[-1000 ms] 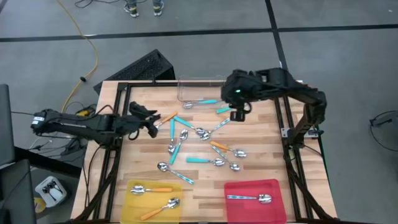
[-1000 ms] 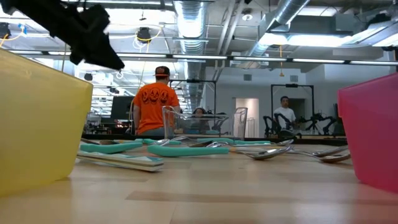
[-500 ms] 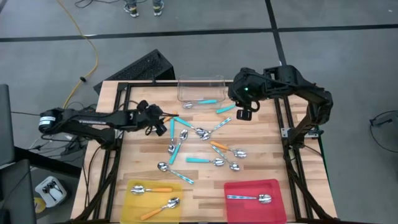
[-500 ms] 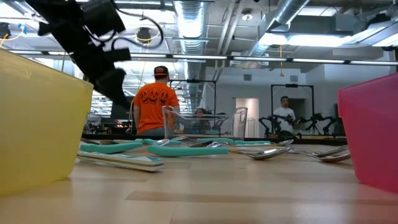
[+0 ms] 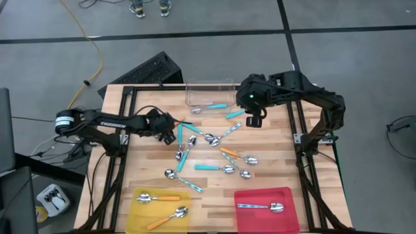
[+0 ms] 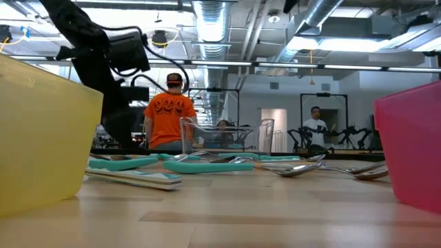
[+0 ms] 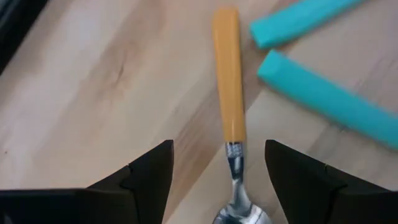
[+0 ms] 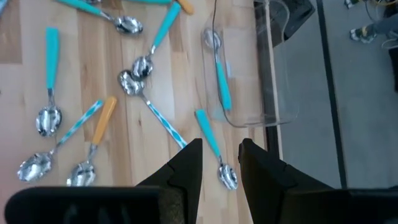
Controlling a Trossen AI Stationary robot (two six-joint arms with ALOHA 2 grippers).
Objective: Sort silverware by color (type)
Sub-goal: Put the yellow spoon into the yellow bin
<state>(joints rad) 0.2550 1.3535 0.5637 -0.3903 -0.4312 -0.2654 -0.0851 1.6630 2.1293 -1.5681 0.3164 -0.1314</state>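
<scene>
Orange is the colour in play: an orange-handled spoon lies flat on the wooden table, and the left gripper has come down over it within the last second, shifting only a little sideways and spreading its fingers from narrow to wide, so that they now stand on either side of the spoon's neck without touching it. Seen from above, that gripper sits at the left end of the scattered spoons, with two teal handles just beside the orange one. I judge this to be the approach to a pick: nothing is held yet, and the spoon should be bound for the yellow tray, which already carries two orange-handled spoons, while the red tray carries one spoon with a blue-and-white handle. The right gripper hovers by the clear tub at the table's far side, having drifted a little outward and back; its fingers are narrowly parted and empty. A teal spoon lies in the tub, and most of the spoons are still loose mid-table, so the sorting is at an early stage. Pale lettering runs along the left arm's forearm and reads TROSSEN, and no other writing or brand can be made out.
</scene>
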